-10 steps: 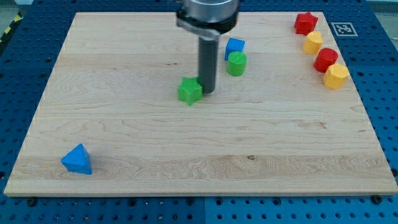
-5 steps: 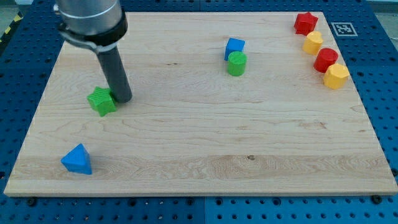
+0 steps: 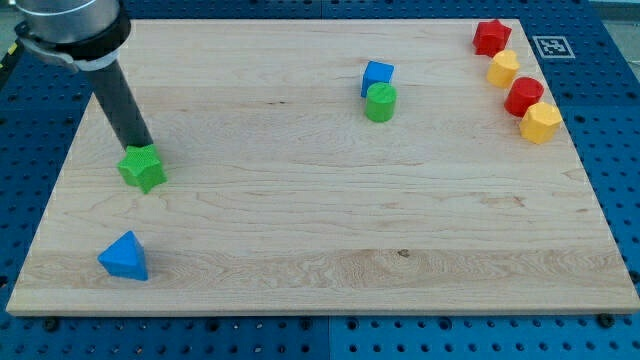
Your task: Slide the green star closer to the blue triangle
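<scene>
Green star (image 3: 142, 168) is the thing to move, and the scene runs from big to small as follows. The board (image 3: 300, 220) is a pale wooden slab filling nearly the whole view, smooth and flat. On it, the arm's dark rod comes down from about 10 o'clock, and my tip (image 3: 140, 147) rests right at the star's upper edge, touching or all but touching it on its 12 o'clock side. There are no jaws on this rig, so nothing is spread or pinched; the rod only pushes.

The star sits at roughly 9 o'clock on the board, near the view's left edge. The blue triangle (image 3: 124, 257) lies at about 7 o'clock on the board, and from the star it is at about 6 to 7 o'clock, near but clearly apart.

Elsewhere, a blue cube (image 3: 377, 76) and a green cylinder (image 3: 380, 102) touch each other at about 12 to 1 o'clock. At 2 o'clock a line of four runs down the right edge: red star (image 3: 491, 37), yellow block (image 3: 503, 69), red block (image 3: 523, 96), yellow block (image 3: 541, 122).

In my judgement the star is light, rigid and slides easily on the wood. Its points may make it spin if pushed off-centre, so the push is best placed on the middle of its 12 o'clock face, aimed at the triangle.
</scene>
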`<state>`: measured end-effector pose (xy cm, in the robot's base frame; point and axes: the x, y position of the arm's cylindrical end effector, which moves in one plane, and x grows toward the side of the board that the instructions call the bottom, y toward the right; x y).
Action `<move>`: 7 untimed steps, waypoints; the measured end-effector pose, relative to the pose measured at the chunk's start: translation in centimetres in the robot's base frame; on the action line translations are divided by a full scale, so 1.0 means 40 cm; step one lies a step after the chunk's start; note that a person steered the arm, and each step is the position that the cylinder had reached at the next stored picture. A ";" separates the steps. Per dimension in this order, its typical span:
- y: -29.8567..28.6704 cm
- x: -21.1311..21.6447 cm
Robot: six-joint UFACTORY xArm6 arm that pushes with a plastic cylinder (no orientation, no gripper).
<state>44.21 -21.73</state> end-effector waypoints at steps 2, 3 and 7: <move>0.035 0.067; 0.072 0.076; 0.161 0.125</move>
